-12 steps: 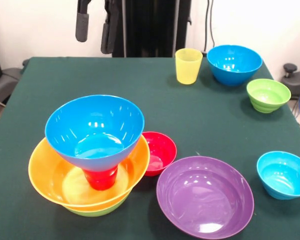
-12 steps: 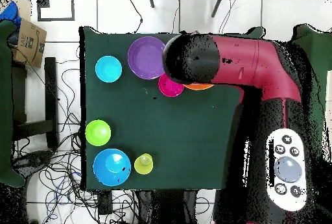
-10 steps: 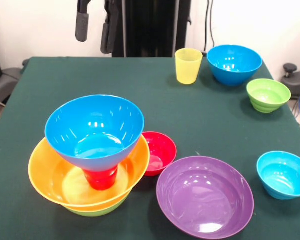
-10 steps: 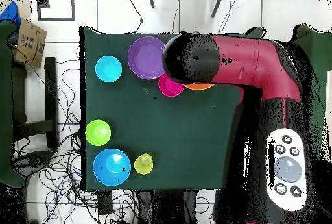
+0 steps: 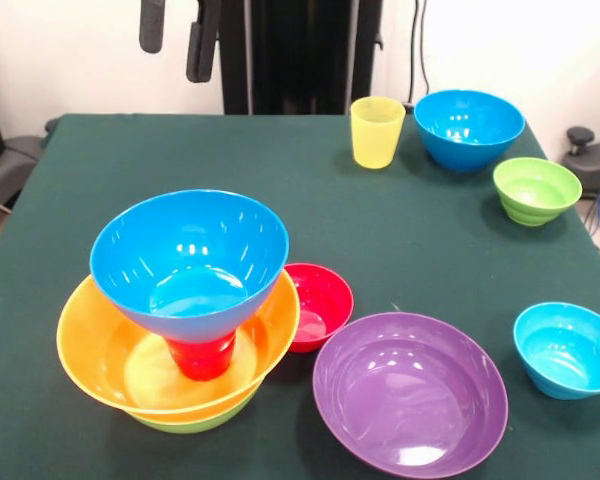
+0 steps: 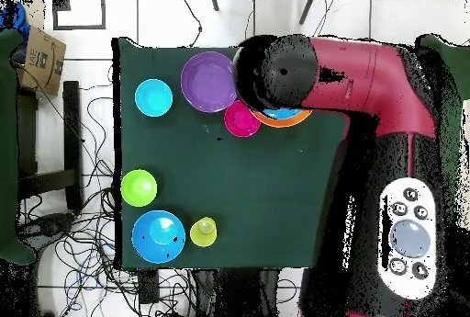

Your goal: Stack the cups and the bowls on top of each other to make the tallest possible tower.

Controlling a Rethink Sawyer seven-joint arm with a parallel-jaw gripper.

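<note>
blue bowl [image 5: 189,262] sits on red cup [image 5: 201,357] in the tower at the table's near left. gripper [image 5: 176,35] above, fingers apart, empty. next: fetch yellow cup [image 5: 376,131].

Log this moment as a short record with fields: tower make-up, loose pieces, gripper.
tower: blue bowl sits on a red cup inside the large orange bowl, which is nested in a lime-green bowl
beside tower: small red bowl, purple bowl
far side of table: yellow cup, second blue bowl, ribbed green bowl
right edge: small blue bowl
gripper: gripper raised at the top edge, open, holding nothing
</note>
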